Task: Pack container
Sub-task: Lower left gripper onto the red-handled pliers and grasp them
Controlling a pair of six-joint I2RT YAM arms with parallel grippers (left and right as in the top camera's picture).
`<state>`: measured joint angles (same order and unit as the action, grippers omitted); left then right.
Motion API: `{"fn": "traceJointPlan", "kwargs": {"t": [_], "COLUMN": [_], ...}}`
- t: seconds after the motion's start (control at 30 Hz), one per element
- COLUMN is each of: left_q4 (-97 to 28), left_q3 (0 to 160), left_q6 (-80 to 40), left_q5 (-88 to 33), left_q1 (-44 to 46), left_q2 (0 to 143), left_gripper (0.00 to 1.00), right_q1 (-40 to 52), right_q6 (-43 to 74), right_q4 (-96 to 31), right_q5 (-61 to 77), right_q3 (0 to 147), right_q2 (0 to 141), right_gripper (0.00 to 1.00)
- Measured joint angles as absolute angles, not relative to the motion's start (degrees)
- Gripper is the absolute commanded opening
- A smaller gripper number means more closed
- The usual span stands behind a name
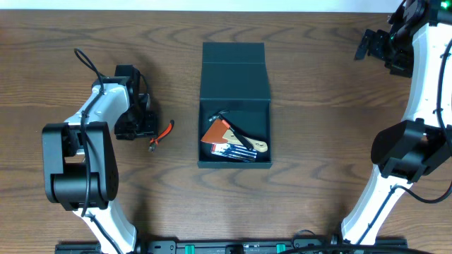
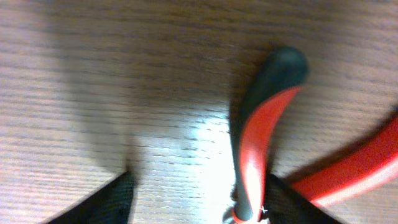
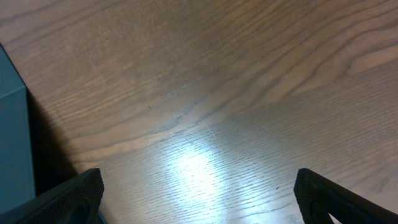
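A glossy brown wood-grain worktop carries the dark container at its centre, lid thrown back, tools inside, as the right claw hangs spread near the far right corner and the left claw, fingers apart, straddles one handle of red pliers.

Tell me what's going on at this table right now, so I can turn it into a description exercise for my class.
The left arm's gripper is low over the wooden table. It is open, with one handle of the red-and-black pliers between its fingers, not yet closed on it. The pliers lie just left of the dark teal-black square box, whose flap lid is folded back. A few small items already sit inside. The right gripper hangs open near the table's far right corner, holding nothing.
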<state>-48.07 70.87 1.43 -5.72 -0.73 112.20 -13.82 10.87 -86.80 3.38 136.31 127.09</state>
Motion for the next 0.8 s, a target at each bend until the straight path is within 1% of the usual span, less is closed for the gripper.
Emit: {"fn": "traceJointPlan", "kwargs": {"t": [0.07, 0.13, 0.2, 0.23, 0.3, 0.33, 0.63, 0.8], "left_q4": [-48.18, -48.27, -48.45, -48.49, -48.62, -48.62, -48.6, -47.59], "left_q3": [70.89, 70.91, 70.91, 70.94, 70.91, 70.91, 70.91, 70.94], "left_q6": [1.5, 1.32, 1.43, 1.41, 1.19, 1.23, 1.48, 1.43], "left_q5": [-6.09, -6.28, -6.74, -6.87, -7.2, -7.35, -7.55, -7.6], "left_q1": [-0.73, -0.73, -0.73, -0.73, -0.73, -0.73, -0.73, -0.73], "left_q2": [112.2, 112.2, 112.2, 112.2, 112.2, 112.2, 112.25, 112.25], "left_gripper": [0.58, 0.52, 0.48, 0.45, 0.36, 0.35, 0.33, 0.2], "right_q1": [-13.82, -13.82, -13.82, -13.82, -13.82, -13.82, -13.82, -13.82], "right_q6": [10.87, 10.87, 10.85, 10.85, 10.85, 10.85, 10.85, 10.85], "right_q4": [-87.05, -87.31, -87.48, -87.57, -87.64, -87.72, -88.23, -88.23], "right_q5": [3.38, 3.38, 3.36, 3.36, 3.38, 3.38, 3.38, 3.38], "right_q3": [136.31, 136.31, 136.31, 136.31, 136.31, 136.31, 136.31, 136.31], "right_q2": [127.09, 127.09, 127.09, 127.09, 127.09, 127.09, 127.09, 127.09], "right_gripper": [0.99, 0.99, 0.99, 0.99, 0.99, 0.99, 0.99, 0.99]}}
